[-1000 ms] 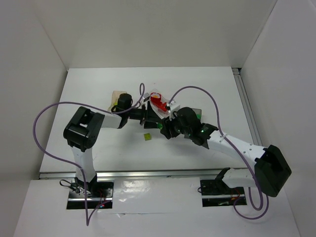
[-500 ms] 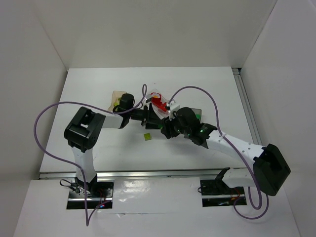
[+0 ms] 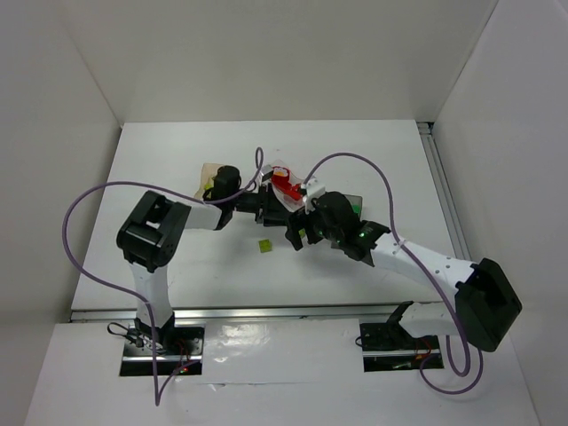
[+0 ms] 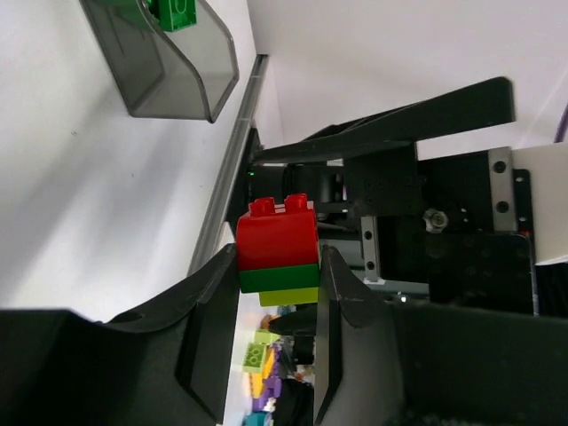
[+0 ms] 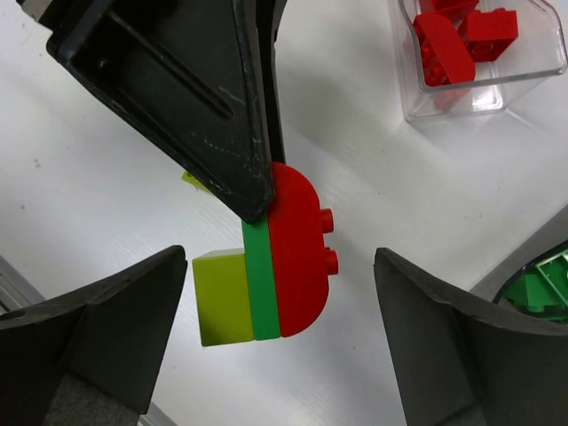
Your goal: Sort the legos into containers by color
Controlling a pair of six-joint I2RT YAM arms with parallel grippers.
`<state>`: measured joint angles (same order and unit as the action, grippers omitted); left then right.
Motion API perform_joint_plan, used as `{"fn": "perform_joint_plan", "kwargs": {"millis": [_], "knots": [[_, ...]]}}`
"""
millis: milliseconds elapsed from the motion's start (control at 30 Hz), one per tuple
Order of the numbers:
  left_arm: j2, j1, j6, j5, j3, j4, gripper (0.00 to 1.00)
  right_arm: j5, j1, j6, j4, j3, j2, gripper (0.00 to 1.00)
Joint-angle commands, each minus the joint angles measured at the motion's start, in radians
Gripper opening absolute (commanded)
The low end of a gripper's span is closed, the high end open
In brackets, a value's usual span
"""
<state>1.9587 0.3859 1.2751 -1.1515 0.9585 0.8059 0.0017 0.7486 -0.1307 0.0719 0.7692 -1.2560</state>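
A stack of three legos, red on green on yellow-green, hangs above the table. My left gripper is shut on it, one finger on each side. In the right wrist view the same stack sits between the wide-open fingers of my right gripper, touching neither. The left finger comes in from above. The clear container holds red legos. The dark grey container holds green ones. The tan container lies behind the left wrist.
One loose yellow-green lego lies on the white table in front of both grippers. The two arms meet mid-table, close to the clear container and the dark one. A rail runs along the table's right edge.
The left gripper has shut on the stack. The right gripper, shut on it before, has opened and let go. Both arms have barely shifted.
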Motion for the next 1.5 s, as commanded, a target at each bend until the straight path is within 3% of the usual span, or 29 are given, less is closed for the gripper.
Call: {"fn": "perform_joint_plan", "kwargs": {"millis": [0, 100, 167, 367, 433, 567, 900, 1467], "knots": [[-0.066, -0.011, -0.168, 0.018, 0.058, -0.214, 0.0, 0.04, 0.009, -0.013, -0.005, 0.05, 0.019, 0.95], [-0.121, -0.034, -0.343, 0.108, 0.126, -0.511, 0.0, 0.054, 0.009, -0.044, 0.014, 0.05, 0.07, 0.95], [-0.15, -0.045, -0.41, 0.165, 0.167, -0.626, 0.0, 0.064, 0.009, -0.072, 0.025, 0.05, 0.099, 0.94], [-0.287, -0.088, -0.502, 0.419, 0.204, -0.856, 0.0, 0.084, 0.009, -0.357, -0.01, -0.004, 0.184, 0.79], [-0.314, -0.088, -0.522, 0.548, 0.226, -0.922, 0.0, 0.055, 0.009, -0.491, -0.023, -0.013, 0.15, 0.79], [-0.36, -0.052, -0.546, 0.719, 0.269, -1.053, 0.0, 0.011, 0.021, -0.607, -0.121, -0.022, 0.069, 0.81], [-0.411, 0.007, -0.557, 0.915, 0.258, -1.11, 0.0, 0.047, 0.021, -0.661, -0.173, 0.097, -0.131, 0.85], [-0.439, 0.016, -0.586, 0.924, 0.218, -1.099, 0.0, -0.081, -0.049, -0.735, -0.313, 0.2, -0.308, 0.77]]}}
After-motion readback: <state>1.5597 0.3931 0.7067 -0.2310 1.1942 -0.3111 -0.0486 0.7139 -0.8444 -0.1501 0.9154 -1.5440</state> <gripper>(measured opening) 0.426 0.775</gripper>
